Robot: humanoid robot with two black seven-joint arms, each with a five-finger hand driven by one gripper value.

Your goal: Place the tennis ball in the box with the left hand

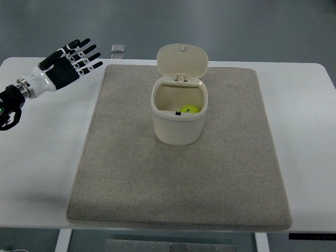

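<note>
While tennis ball [189, 109] sits in box [178, 128] | left robot hand [67, 61] spread, empty | mat [178, 173] bare but for box

White table [47, 157] fills most of view, rounded far corners, smooth top, pretty evenly lit with no hard shadows. Big grey-beige mat [184, 184] laid across middle of it, fuzzy felt-like texture, near edge almost at table's front edge. Floor [236, 26] beyond far edge is plain grey-blue, slight sheen. Small clear squarish thing [118, 49] on floor just past table's far edge, maybe a plastic lid, too small to tell. Bit of metal frame [181, 245] showing under near edge.
</note>
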